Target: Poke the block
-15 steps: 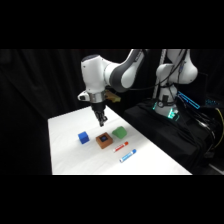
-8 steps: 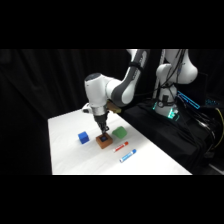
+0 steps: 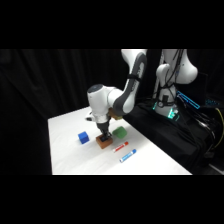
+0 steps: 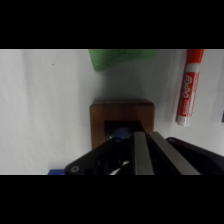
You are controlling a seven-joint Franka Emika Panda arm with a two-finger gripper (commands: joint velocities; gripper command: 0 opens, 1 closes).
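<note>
One arm is reaching down over the white table [image 3: 70, 150], its gripper [image 3: 104, 135] sitting directly above the block [image 3: 104, 143], a brown cube with a dark square recess in its top face. In the wrist view the fingers [image 4: 141, 152] are lying pressed together as a single narrow blade over that recess, holding nothing; whether the tips are already touching the block [image 4: 121, 122] cannot be told. The block is standing near the middle of the table, between the blue cube [image 3: 83, 138] on one side and the green block [image 3: 119, 132] just beside it on the other, with a red marker [image 3: 120, 147] and a blue marker [image 3: 128, 155] lying close by toward the table's front edge. For a clean poke, the closed tips are best kept centred over the top face and brought straight down with a light, short press; pushing off-centre or at a slant would probably tip or slide the cube into the green block or the red marker [image 4: 189, 85]. The surface is plain, white and flat, offering little to stop a sliding cube. Black curtains are closing off the room behind, and the arm's white base [image 3: 172, 75] is standing over dark equipment with green lights at the right.
</note>
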